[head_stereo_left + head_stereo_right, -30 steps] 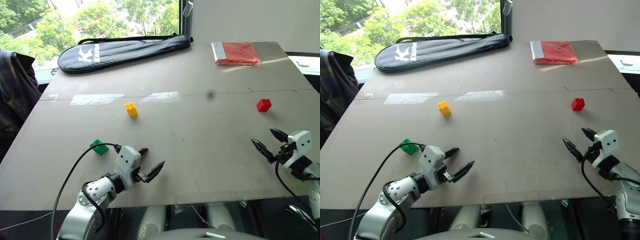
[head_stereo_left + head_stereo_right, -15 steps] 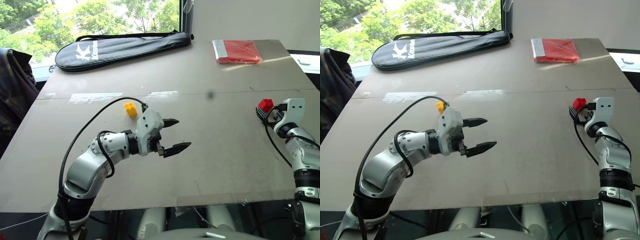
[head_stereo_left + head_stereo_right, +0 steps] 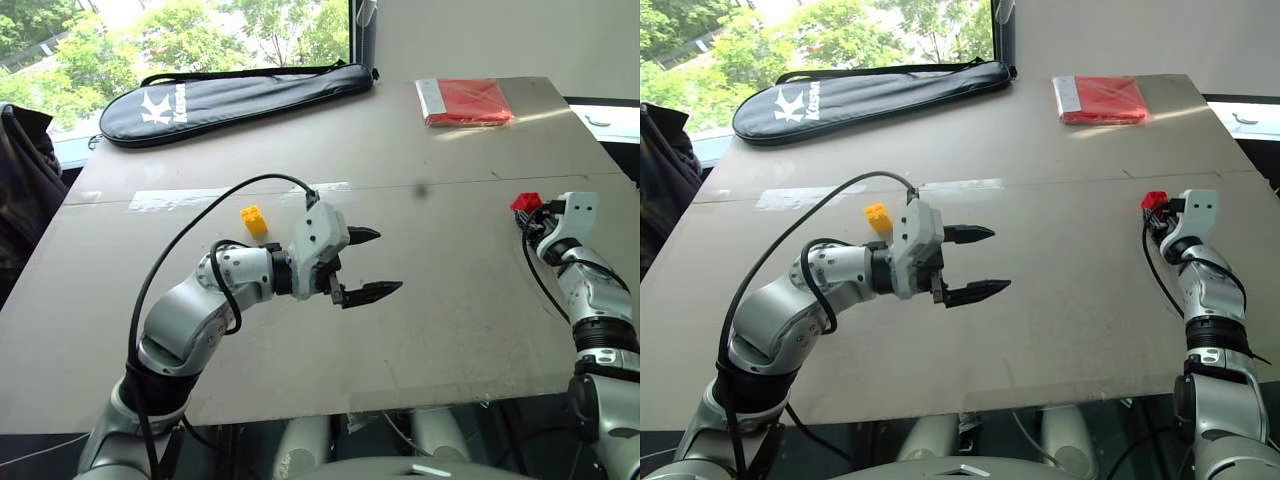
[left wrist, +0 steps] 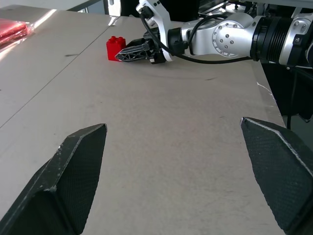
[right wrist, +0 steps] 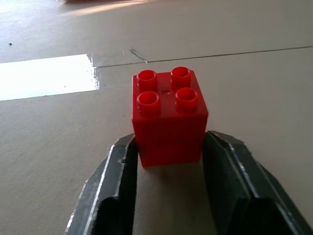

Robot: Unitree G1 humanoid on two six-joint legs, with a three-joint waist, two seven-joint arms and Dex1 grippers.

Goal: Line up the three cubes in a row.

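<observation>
The red cube (image 5: 168, 117) sits on the table (image 3: 450, 300), studs up, right between the two fingers of my right gripper (image 5: 168, 152). The fingers are closed on its two sides, low down, so I am gripping it. It is a square block with no long side, so any pair of sides would do.

The yellow cube (image 3: 253, 220) is my marker. The red cube is far off to the right of it, close to the table's right edge. To make a row, I think the red cube must travel left, toward the yellow one. My right arm is the near one for that.

My left gripper (image 3: 365, 265) hangs just to the right of the yellow cube, above the table. Its fingers (image 4: 73, 181) are spread wide and hold nothing. It points across toward the red cube.

I cannot see the green cube right now.

A flat red packet (image 3: 465, 102) and a black racket bag (image 3: 230, 92) lie far behind the yellow cube.
</observation>
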